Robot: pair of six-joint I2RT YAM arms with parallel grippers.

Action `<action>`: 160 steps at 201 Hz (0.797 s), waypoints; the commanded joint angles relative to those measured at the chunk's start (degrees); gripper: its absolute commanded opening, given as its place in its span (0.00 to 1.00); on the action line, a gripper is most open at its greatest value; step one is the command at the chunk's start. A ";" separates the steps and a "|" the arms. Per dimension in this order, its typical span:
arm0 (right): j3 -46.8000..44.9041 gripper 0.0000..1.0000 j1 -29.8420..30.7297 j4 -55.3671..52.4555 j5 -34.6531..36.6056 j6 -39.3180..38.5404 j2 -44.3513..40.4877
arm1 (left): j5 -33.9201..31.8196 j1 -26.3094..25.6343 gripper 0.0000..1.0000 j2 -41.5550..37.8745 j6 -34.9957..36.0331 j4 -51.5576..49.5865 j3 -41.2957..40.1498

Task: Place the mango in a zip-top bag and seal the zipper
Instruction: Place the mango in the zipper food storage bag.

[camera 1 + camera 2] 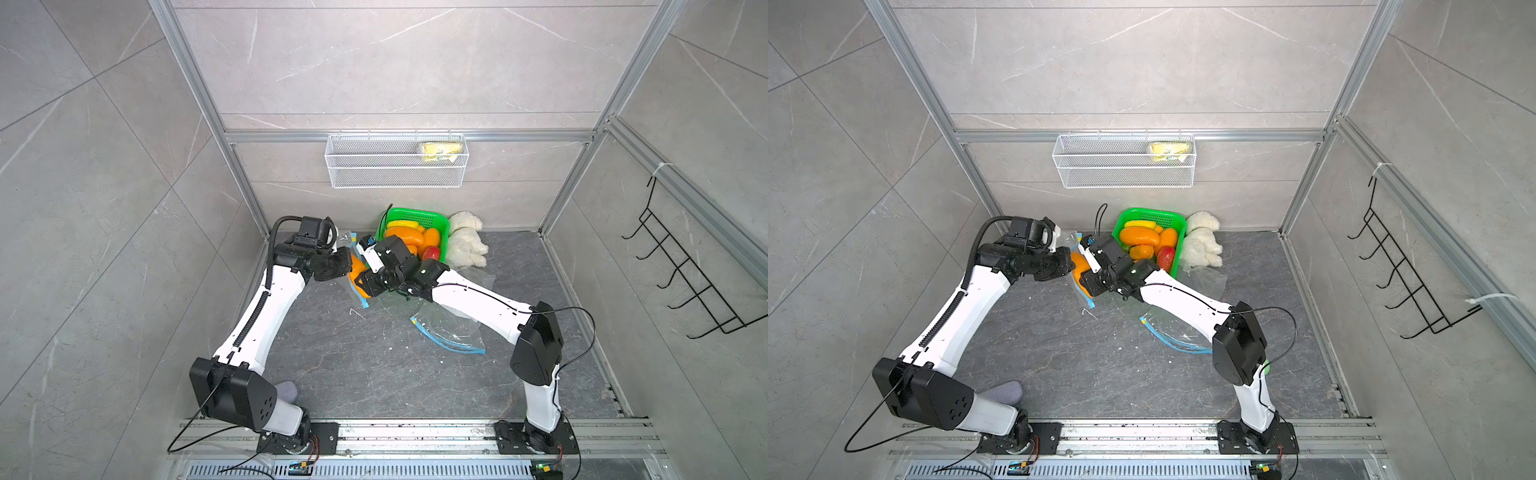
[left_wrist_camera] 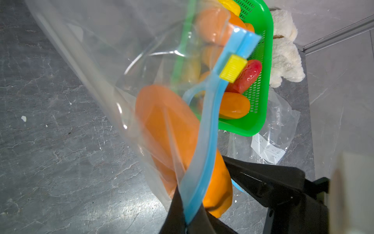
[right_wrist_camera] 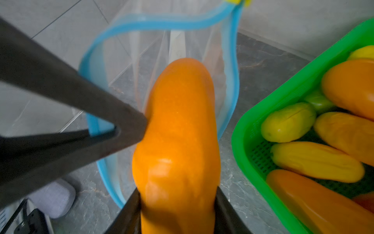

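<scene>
1. Right gripper [image 3: 177, 195]: jaws half-open, clamped on the mango [image 3: 180, 121], whose tip sits inside the zip-top bag [image 3: 162, 22] mouth.
2. Left gripper [image 2: 188, 202]: fully closed, pinching the bag's blue zipper edge.
3. In both top views the mango lies mid-frame, left of the green basket [image 1: 409, 211].

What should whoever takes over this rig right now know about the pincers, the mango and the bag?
Left pincer: shut on the blue zipper rim of the zip-top bag, holding its mouth open.
Right pincer: shut on the mango, whose front end is through the mouth.
The yellow slider sits at one end of the rim; other fruit lies in the green basket.
Done: mango picked, bag opened, insertion begun.
Left: push the mango fully in, release it, run the slider to seal.
</scene>
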 commanded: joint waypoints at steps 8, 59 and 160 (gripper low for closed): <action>-1.72 0.12 0.47 9.08 -5.79 1.75 -1.38 | 0.04 0.00 0.00 -1.97 -0.07 0.34 0.88; 3.95 0.12 -1.55 10.12 -0.62 10.46 2.16 | 5.34 0.04 0.00 -4.97 -0.84 1.91 -0.92; 6.12 0.60 -1.88 12.97 -1.56 16.25 4.75 | 7.53 0.42 0.00 -10.11 -5.43 5.51 -5.60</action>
